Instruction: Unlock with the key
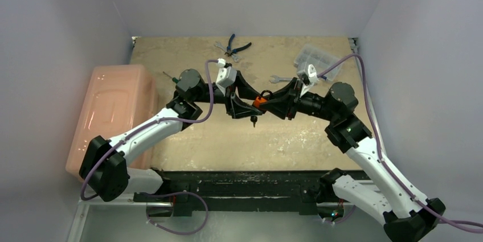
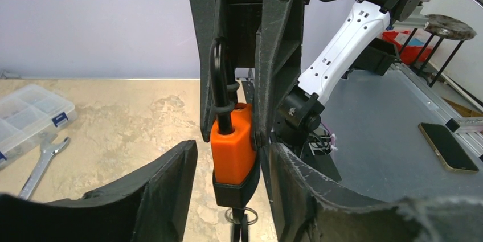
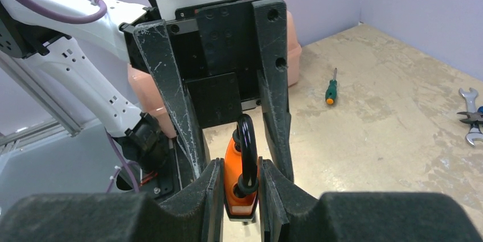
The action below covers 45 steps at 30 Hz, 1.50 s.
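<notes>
**Padlock aloft between two claws, key hanging below**

Position: orange padlock point(image 1: 259, 102) is held clear of the tabletop point(image 1: 296, 139), mid-scene, between the two arms. Its black shackle point(image 3: 246, 139) points up in the right wrist view, open as far as I can see. A key point(image 1: 253, 119) appears to sit in the underside, with its ring point(image 2: 239, 216) dangling just beneath the body.

Step in hand, as I judge it: passing the padlock from the left claw to the right.
- Body wants firm bracing, so that the lock stays put as the left claw lets go.
- Grip the body, not the loose ring.
- Draw the left claw away, without side pull.

Right claw point(image 3: 239, 168): nearly closed, both fingers pressed on the flanks of the orange body and grasping it.

Left claw point(image 2: 232, 148): about half open, straddling the padlock's lower end. One finger looks to be against the black base, and a gap shows on the other side. It is opening to let go of the padlock.
</notes>
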Tool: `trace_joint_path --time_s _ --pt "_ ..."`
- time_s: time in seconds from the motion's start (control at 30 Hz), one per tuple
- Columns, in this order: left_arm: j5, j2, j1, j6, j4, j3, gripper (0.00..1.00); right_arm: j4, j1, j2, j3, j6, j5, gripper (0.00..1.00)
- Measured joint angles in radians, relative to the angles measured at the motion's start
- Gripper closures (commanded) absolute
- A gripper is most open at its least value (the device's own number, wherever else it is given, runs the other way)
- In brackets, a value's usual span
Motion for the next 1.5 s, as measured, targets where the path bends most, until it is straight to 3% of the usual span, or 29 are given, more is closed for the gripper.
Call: trace_joint_path --time_s 0.2,0.3,0.33,0.43,0.53,0.57,0.67,0.7,0.77,1.13,1.5 --pt "0.001 0.011 0.0 -0.003 -0.002 0.0 0.54 0.005 0.0 -0.011 -0.002 0.002 0.0 1.0" --pt "0.004 0.013 0.0 -0.004 -0.001 0.0 0.62 0.012 0.0 -0.014 -0.007 0.007 0.003 1.0" --pt "0.006 0.014 0.0 -0.008 0.0 0.0 0.68 0.017 0.0 -0.014 -0.009 0.008 0.005 1.0" --pt "0.013 0.018 -0.002 -0.023 -0.003 0.0 1.0 0.026 -0.001 -0.014 -0.018 0.011 0.008 1.0" --pt "0.014 0.023 -0.004 -0.045 -0.003 0.0 1.0 0.03 -0.003 -0.014 -0.021 0.011 0.008 1.0" --pt "0.01 0.023 -0.004 -0.046 -0.006 0.0 1.0 0.031 -0.003 -0.014 -0.022 0.014 0.008 0.95" --pt "-0.025 0.019 -0.006 -0.039 -0.029 0.0 1.0 0.029 -0.005 -0.014 -0.022 0.017 0.019 0.51" --pt "-0.04 0.016 -0.007 -0.032 -0.04 0.0 1.0 0.026 -0.006 -0.013 -0.022 0.019 0.026 0.42" --pt "-0.108 0.008 -0.015 -0.005 -0.085 0.001 1.0 0.022 -0.005 -0.013 -0.021 0.031 0.041 0.32" --pt "-0.352 0.01 -0.008 0.074 -0.251 0.003 1.0 -0.001 -0.001 -0.046 0.016 0.036 0.074 0.33" --pt "-0.401 0.01 -0.008 0.097 -0.288 0.003 1.0 0.016 0.0 -0.037 0.022 0.064 0.089 0.34"
